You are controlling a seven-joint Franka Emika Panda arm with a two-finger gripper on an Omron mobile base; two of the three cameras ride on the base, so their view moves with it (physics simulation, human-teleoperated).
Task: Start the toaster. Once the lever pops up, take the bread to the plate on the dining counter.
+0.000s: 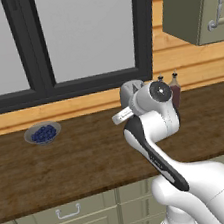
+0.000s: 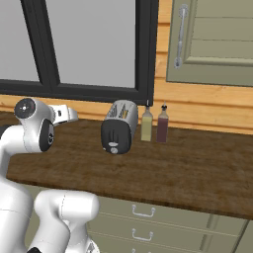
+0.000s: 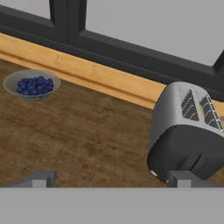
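Toaster [image 3: 186, 131] brushed metal, matt black end; counter [image 3: 87, 135] grained wood

silver toaster [image 2: 118, 126] upright on wooden counter [image 2: 197, 168], black end forward

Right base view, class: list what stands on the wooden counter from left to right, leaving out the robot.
toaster → pale yellow bottle → dark red bottle

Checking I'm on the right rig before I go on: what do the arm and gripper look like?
A glossy white jointed arm of rounded, bulbous links, with a dark band along one link and dark round joint caps. No loose cables show, but small markings do. The gripper ends in two small dark grey blocky finger tips.
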